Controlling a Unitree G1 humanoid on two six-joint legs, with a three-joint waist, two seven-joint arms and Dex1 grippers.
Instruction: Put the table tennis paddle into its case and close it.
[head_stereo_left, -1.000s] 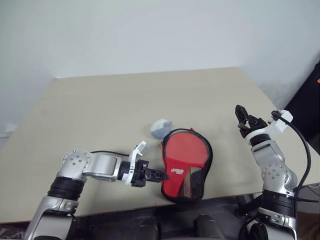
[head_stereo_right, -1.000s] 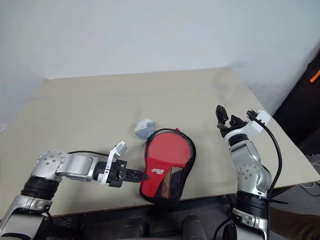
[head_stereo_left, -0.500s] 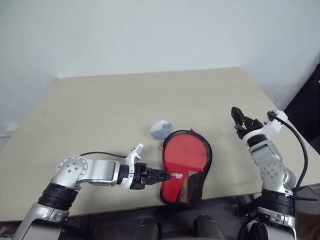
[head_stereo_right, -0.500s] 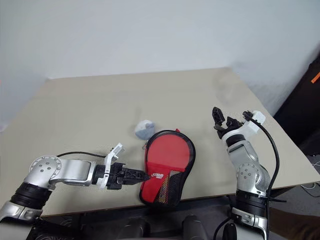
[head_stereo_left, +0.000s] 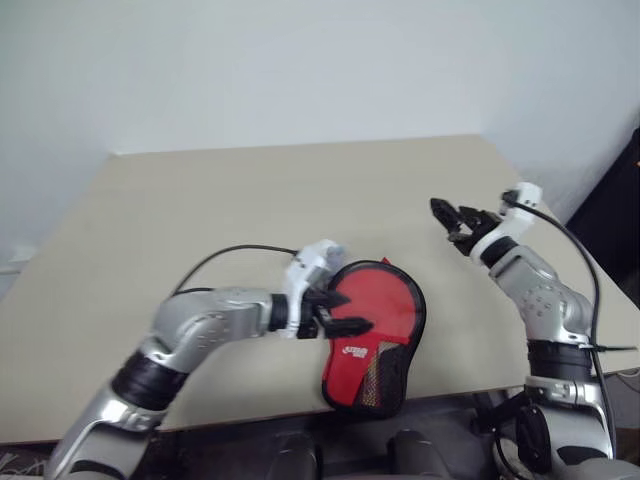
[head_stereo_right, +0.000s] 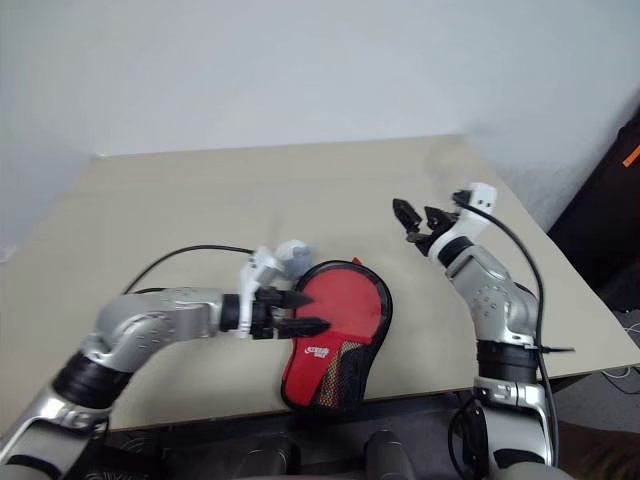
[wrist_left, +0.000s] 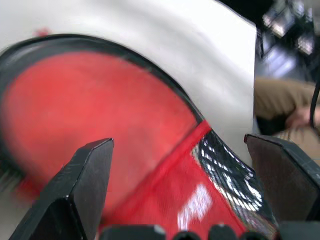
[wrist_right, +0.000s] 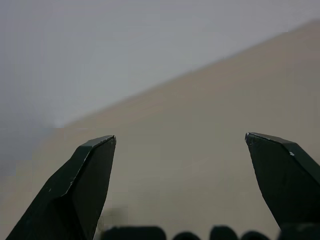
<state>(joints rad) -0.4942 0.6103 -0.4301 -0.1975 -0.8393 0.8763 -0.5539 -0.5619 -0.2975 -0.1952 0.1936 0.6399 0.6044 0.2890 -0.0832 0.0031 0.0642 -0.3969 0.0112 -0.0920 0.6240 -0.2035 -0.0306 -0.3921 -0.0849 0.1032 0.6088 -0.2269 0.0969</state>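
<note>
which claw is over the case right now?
The left claw: open, its black fingers over the red, black-trimmed, paddle-shaped zip case. The right claw, also open, is above bare tan table.

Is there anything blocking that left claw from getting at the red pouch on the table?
Nothing visible. The open left gripper hangs right over the left edge of the red, black-trimmed paddle-shaped case, with only air between them. The small pale ball sits beside the case's far edge, off the path.

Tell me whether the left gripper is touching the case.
Cannot tell. In the left eye view the open left gripper overlaps the case, and the left wrist view shows its fingers spread over the red face, but neither shows contact or a gap plainly.
</note>
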